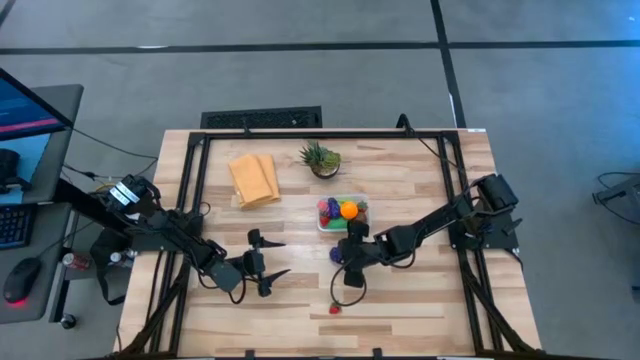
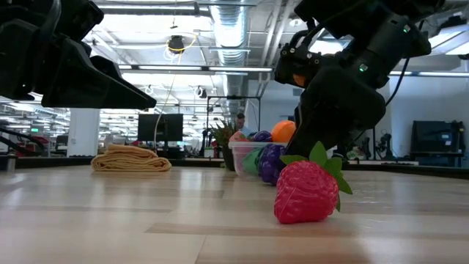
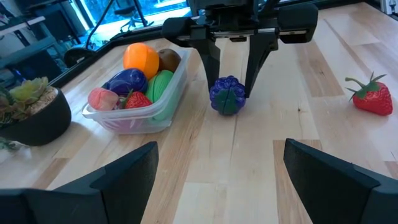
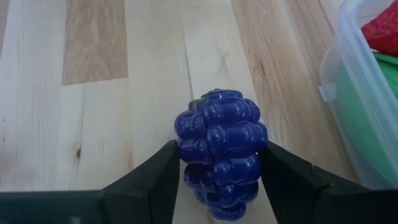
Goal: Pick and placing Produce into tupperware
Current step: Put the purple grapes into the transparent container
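Note:
A purple toy grape bunch (image 4: 221,158) sits on the wooden table just in front of the clear tupperware (image 1: 343,213). My right gripper (image 4: 219,149) is shut on the bunch. The tupperware holds several pieces of produce, among them an orange (image 3: 140,58), a purple piece (image 3: 127,81) and a green one (image 3: 159,86). A red strawberry (image 1: 335,309) lies on its side on the table nearer the front edge. My left gripper (image 3: 221,146) stands open to the left of the bunch, with nothing between its fingers. My right gripper pinches the grape bunch by its two opposite sides (image 4: 186,149) between its two fingers (image 4: 158,177). The fingers slant down at it from the table's right. The bunch (image 3: 227,94) sits with its underside on the table.
A potted spiky plant (image 1: 321,159) and a folded yellow-orange cloth (image 1: 254,178) stand toward the far edge, left of and behind the tupperware. Bare wood lies between the two grippers and along the front edge around the strawberry.

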